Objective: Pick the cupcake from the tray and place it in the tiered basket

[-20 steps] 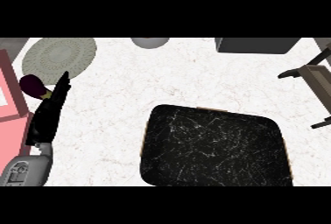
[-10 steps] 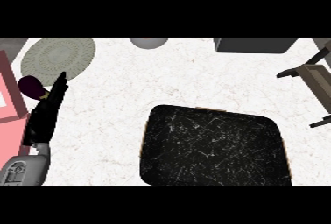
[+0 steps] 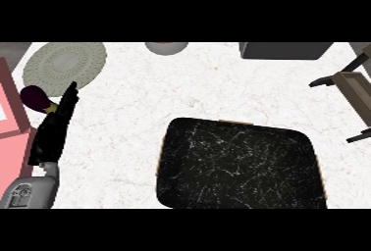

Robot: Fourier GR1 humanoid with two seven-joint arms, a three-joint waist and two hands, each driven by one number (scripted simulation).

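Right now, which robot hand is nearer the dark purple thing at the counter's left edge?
Left. The left robot hand is right beside the dark purple thing, fingers straight, seemingly touching it. The right robot hand is not in view.

The counter top (image 3: 217, 83) is finished in white, faintly veined stone. At 5 o'clock, the tray (image 3: 239, 164) presents a black, white-veined, marble-like surface. At 10 o'clock, a round grey-green mat (image 3: 65, 63) appears woven and matt. The left hand (image 3: 54, 130) is finished matt black.

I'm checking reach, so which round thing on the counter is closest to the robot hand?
The small dark purple round thing, right beside the left robot hand; the pale woven round mat lies farther up.
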